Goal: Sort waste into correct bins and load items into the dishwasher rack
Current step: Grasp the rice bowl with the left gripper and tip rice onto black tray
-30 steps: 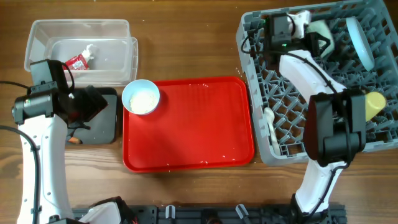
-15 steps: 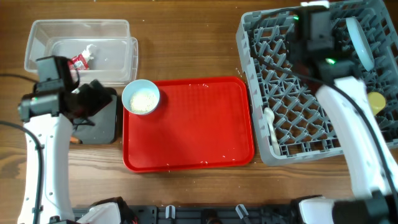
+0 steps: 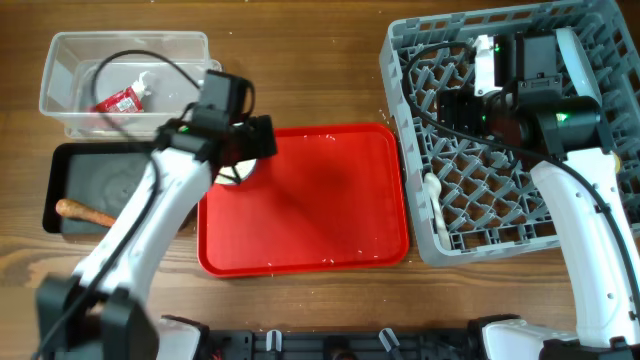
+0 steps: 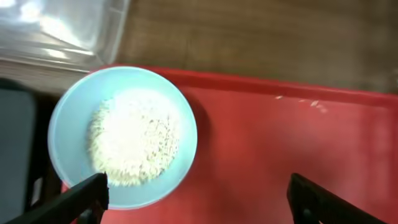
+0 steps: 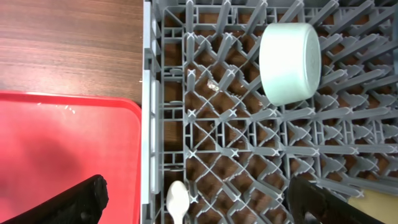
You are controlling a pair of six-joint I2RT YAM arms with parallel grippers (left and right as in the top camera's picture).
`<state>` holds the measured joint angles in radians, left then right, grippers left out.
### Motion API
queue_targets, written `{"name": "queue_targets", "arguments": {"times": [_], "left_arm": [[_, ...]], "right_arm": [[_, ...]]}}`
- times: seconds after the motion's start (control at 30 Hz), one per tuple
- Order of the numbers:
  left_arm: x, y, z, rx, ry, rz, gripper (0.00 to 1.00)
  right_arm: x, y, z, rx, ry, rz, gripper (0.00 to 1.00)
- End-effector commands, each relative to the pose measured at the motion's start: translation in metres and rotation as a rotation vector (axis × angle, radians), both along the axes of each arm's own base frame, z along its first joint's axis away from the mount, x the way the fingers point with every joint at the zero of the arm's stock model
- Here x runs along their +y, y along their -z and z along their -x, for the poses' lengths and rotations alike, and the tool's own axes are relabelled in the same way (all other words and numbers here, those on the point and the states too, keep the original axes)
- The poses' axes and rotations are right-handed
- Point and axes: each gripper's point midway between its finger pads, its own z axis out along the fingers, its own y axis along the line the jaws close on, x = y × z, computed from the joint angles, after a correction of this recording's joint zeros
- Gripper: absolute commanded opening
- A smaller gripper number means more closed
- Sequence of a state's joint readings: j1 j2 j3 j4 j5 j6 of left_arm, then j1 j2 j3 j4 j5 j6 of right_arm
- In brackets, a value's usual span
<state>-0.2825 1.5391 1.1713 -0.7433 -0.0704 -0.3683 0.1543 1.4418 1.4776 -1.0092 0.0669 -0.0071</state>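
Upper left of the overhead view: clear tub [image 3: 60, 50] with the red snack wrapper [image 3: 118, 98] and white scrap [image 3: 146, 80] inside. Just below it at the left edge is the black tray [image 3: 100, 175], with the brown food stick [image 3: 84, 211] in its lower left corner.

My left gripper [image 4: 196, 190] hangs over the upper left corner of the red tray [image 3: 320, 210]. Its fingers are wide apart with nothing between them. In the left wrist view the light blue dish [image 4: 71, 115] sits left of centre at that tray corner, heaped with white rice grains [image 4: 134, 146]. A few stray grains [image 4: 314, 104] lie on the tray, upper right of that view.

Right side of the overhead view: grey dishwasher rack [image 3: 480, 210], with the white spoon [image 3: 433, 195] lying along its left edge. My right gripper [image 5: 196, 196] is over the rack's upper middle, fingers spread, empty. In the right wrist view the white bowl [image 5: 289, 55] is at upper right among the pegs, tipped with its bottom toward the camera. The spoon's end shows at bottom, left of centre.
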Motion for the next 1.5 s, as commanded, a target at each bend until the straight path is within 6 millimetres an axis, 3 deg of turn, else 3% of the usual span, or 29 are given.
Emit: {"name": "queue_targets", "arguments": {"times": [0.0,0.07,0.17,0.2,0.27,0.37,0.4,0.53,0.7,0.87,1.2,1.37,1.47], "left_arm": [[-0.002,0.035,-0.016,0.039,0.015,-0.056,0.86],[-0.004,0.062,-0.022,0.078,0.015,-0.066,0.8],[-0.003,0.085,-0.021,0.129,0.017,-0.08,0.72],[-0.004,0.094,-0.019,0.154,0.016,-0.082,0.66],[-0.006,0.103,-0.016,0.183,0.023,-0.074,0.5],[-0.009,0.106,-0.015,0.194,0.029,-0.059,0.12],[-0.008,0.106,-0.014,0.195,0.03,-0.06,0.04],[-0.007,0.092,-0.009,0.19,0.033,-0.06,0.04],[0.004,0.033,0.009,0.128,0.016,-0.032,0.04],[0.032,-0.011,0.012,0.044,-0.019,0.073,0.04],[0.1,-0.027,0.01,-0.016,-0.059,0.607,0.04],[0.14,-0.008,0.023,-0.089,-0.142,0.822,0.04],[0.154,-0.008,0.03,-0.187,-0.124,0.989,0.04]], "right_arm": [[0.009,0.0,0.001,0.006,-0.024,-0.054,0.95],[0.01,0.0,0.001,0.006,-0.025,-0.056,0.95],[0.01,0.0,0.001,0.006,-0.025,-0.056,0.95],[0.01,0.0,0.001,0.005,-0.025,-0.056,0.95],[0.01,0.0,0.001,0.005,-0.025,-0.056,0.95],[0.01,0.0,0.001,0.005,-0.025,-0.056,0.95],[0.01,0.0,0.001,0.005,-0.025,-0.056,0.95],[0.01,0.0,0.001,0.006,-0.024,-0.055,0.95],[0.01,0.0,0.001,0.005,-0.025,-0.055,0.95],[0.01,0.0,0.001,0.005,-0.027,-0.054,0.94],[0.01,0.0,0.001,0.006,-0.027,-0.053,0.93],[0.01,0.0,0.002,0.009,-0.035,-0.047,0.93],[0.009,0.001,0.003,0.014,-0.048,-0.038,0.92]]}}
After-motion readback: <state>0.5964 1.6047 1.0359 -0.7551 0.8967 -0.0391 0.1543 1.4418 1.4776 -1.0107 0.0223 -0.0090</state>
